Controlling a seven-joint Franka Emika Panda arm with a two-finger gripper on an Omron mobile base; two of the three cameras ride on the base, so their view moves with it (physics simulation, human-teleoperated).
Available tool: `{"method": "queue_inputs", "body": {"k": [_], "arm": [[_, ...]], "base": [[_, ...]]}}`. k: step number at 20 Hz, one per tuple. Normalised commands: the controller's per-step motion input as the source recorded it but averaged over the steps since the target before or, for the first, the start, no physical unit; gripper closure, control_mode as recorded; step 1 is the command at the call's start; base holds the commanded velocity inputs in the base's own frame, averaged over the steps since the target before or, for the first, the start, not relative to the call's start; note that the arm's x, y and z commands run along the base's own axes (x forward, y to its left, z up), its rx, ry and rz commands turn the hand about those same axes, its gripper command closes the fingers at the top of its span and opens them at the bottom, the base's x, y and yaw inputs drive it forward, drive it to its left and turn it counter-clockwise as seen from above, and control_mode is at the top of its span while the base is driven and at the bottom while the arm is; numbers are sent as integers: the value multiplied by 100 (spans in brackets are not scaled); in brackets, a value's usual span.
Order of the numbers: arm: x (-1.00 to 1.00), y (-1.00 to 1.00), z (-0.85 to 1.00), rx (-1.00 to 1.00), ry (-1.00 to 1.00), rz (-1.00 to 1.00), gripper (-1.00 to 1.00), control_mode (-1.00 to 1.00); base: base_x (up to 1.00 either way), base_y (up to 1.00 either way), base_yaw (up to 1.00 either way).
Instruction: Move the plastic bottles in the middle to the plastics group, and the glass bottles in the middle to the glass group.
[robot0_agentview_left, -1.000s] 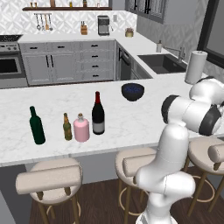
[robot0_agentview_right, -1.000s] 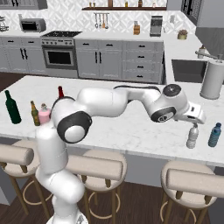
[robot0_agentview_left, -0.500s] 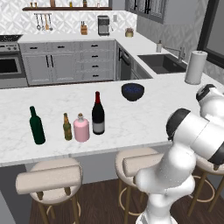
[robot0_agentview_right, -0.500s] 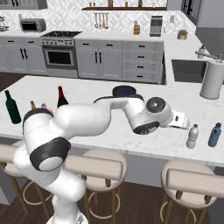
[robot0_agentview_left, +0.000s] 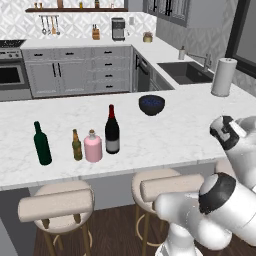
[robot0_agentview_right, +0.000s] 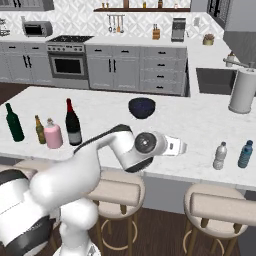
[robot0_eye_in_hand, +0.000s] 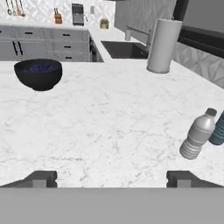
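**Inspector:** Start at the near edge. What stands there?

**Onlooker:** Padded stools (robot0_agentview_left: 56, 204) along the front of a white marbled counter (robot0_agentview_right: 165, 125). On its left part is a row: a dark-green wine bottle (robot0_agentview_left: 42, 144), a small amber bottle (robot0_agentview_left: 76, 145), then the squat pink bottle (robot0_agentview_left: 93, 146) with the tall dark wine bottle (robot0_agentview_left: 112, 130) just beside it, red cap up. All upright.

**Inspector:** And the plastics?

**Onlooker:** Well apart, at the right end near the front edge. The small clear bottle (robot0_agentview_right: 220, 156) stands upright beside a blue-tinted bottle (robot0_agentview_right: 245, 154); in the hand view the clear one (robot0_eye_in_hand: 198, 134) looks tilted, as that camera is rolled.

**Inspector:** Further back?

**Onlooker:** A dark bowl (robot0_agentview_left: 151, 104) mid-counter, a paper towel roll (robot0_agentview_right: 242, 91) at the far right, a sink (robot0_agentview_left: 187, 72) behind, then grey cabinets, an oven (robot0_agentview_right: 66, 65) and a shelf on the tiled wall.

**Inspector:** The arm?

**Onlooker:** It is folded low at the counter's front edge, forearm reaching rightwards towards the plastics. The gripper (robot0_eye_in_hand: 112, 179) has its fingers (robot0_eye_in_hand: 41, 178) spread wide, nothing between them, short of the clear bottle.
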Motion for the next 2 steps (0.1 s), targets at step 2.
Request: {"method": "queue_inputs", "body": {"k": [2], "arm": [[0,96,2,0,-7,7,-100,-100]], "base": [[0,0,0]]}}
